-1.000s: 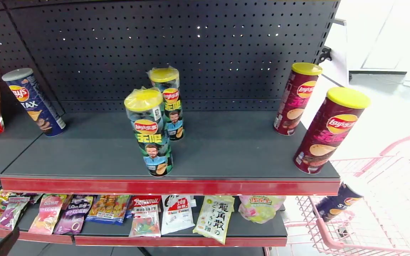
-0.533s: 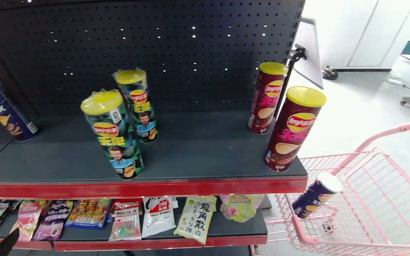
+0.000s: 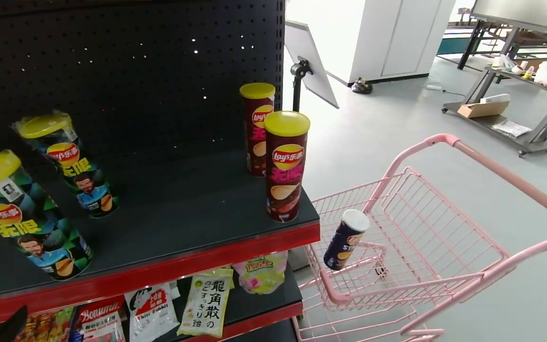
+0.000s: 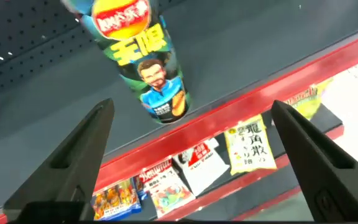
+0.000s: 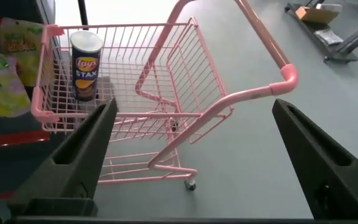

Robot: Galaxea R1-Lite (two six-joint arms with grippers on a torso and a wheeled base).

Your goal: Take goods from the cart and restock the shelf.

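A dark blue chip can [image 3: 345, 239] with a white lid leans upright in the near corner of the pink cart [image 3: 449, 223]; it also shows as the blue can [image 5: 86, 65] in the cart [image 5: 166, 118] in the right wrist view. My right gripper [image 5: 194, 102] hangs open above the floor beside the cart, with nothing held. Over the shelf's red front edge [image 4: 241, 99], my left gripper [image 4: 191, 106] is open and faces a green can [image 4: 148, 68]. On the upper shelf [image 3: 183, 213] stand two green cans [image 3: 22, 213] and two maroon cans [image 3: 285, 164].
Snack bags [image 3: 204, 306] lie on the lower shelf. A pegboard back wall [image 3: 136, 71] rises behind the cans. Open grey floor lies right of the cart, with a sign stand [image 3: 309, 66] and a wheeled rack [image 3: 515, 128] farther off.
The head camera has swung to the right, so the shelf slid left in the picture and the cart came fully into view. The cans and the cart themselves have not moved.
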